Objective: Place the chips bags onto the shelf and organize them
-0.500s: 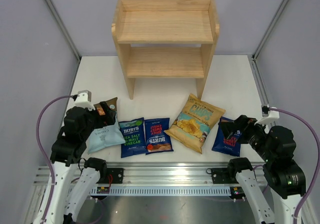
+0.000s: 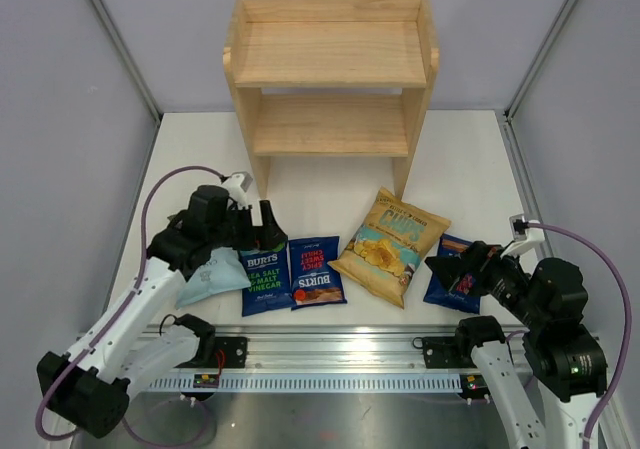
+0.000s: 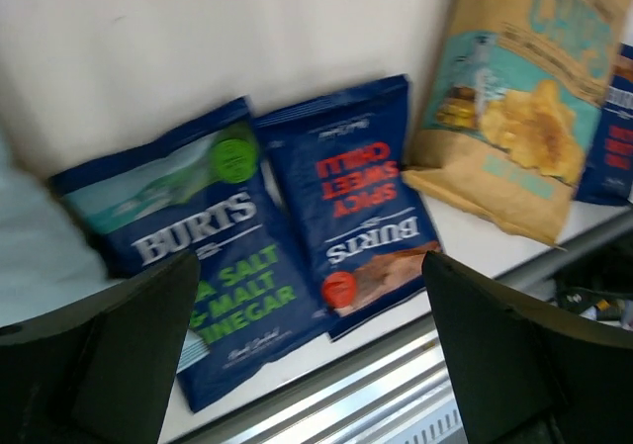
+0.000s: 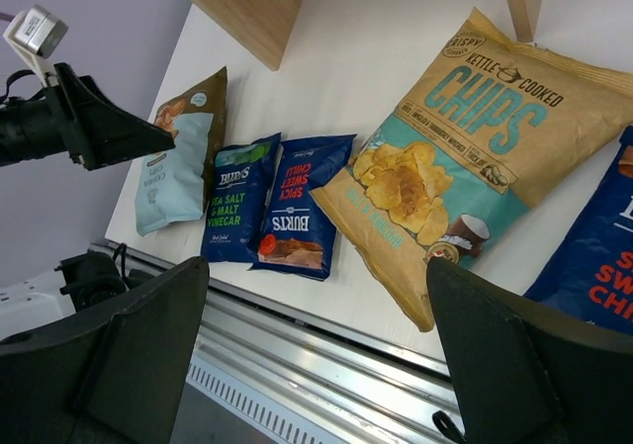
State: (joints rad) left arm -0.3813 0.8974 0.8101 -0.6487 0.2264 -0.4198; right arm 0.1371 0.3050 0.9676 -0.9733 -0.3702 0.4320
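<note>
White tabletop carries five chips bags in a row in front of the shelf, and with left gripper and right gripper both spread wide and empty, a pinch may drag touching neighbours.

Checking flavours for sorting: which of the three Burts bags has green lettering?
The leftmost Burts bag, Sea Salt & Malt Vinegar; the middle bag and rightmost bag have red lettering.

Left BURTS bag is showing dark blue with green lettering, middle BURTS bag dark blue with red, big chips bag is looking yellow and teal.
</note>
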